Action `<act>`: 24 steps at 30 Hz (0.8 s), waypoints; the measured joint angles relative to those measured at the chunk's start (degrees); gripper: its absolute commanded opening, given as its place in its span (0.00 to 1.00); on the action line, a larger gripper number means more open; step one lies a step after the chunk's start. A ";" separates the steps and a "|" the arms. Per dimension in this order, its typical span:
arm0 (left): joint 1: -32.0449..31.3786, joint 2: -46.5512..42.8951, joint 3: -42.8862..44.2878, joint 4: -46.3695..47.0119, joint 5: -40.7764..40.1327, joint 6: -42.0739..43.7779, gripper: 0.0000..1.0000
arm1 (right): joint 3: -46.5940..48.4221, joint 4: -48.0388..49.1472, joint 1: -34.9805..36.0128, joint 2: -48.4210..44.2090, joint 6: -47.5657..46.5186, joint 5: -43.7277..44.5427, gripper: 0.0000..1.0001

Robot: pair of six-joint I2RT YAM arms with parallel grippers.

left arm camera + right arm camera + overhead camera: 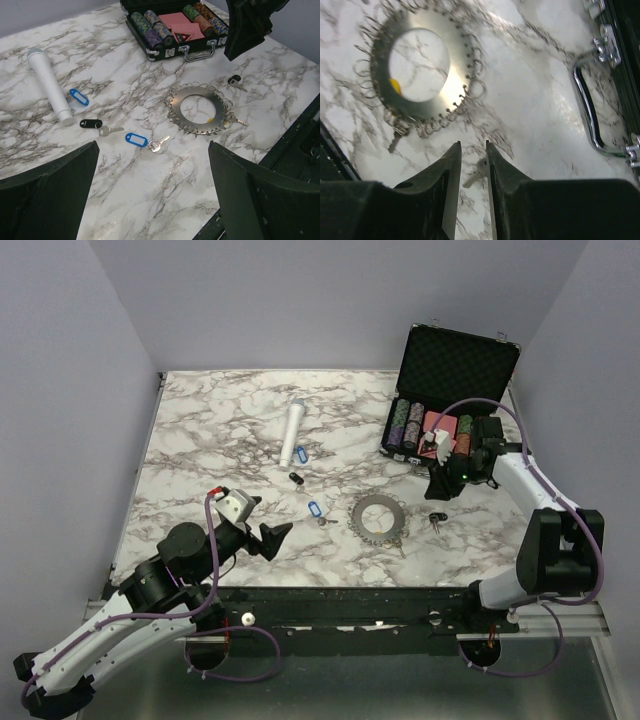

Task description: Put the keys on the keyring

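Observation:
The toothed grey keyring lies flat on the marble table. A key hangs at its rim, and a yellow bit shows at its inner edge. Loose keys lie around it: a blue-tagged one, a black-tagged one, another blue tag, and a dark-tagged key to the ring's right. My right gripper hovers over that key, its jaws slightly apart and holding nothing. My left gripper is wide open near the front edge.
A white cylinder lies at the back centre. An open black poker-chip case stands at the back right, its chrome handle close to my right gripper. The table's front edge runs just before the ring.

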 measured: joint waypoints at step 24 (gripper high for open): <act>0.11 9.14 -16.70 24.57 6.47 -32.28 0.99 | -9.01 -28.59 0.72 -7.85 -57.00 -30.01 0.73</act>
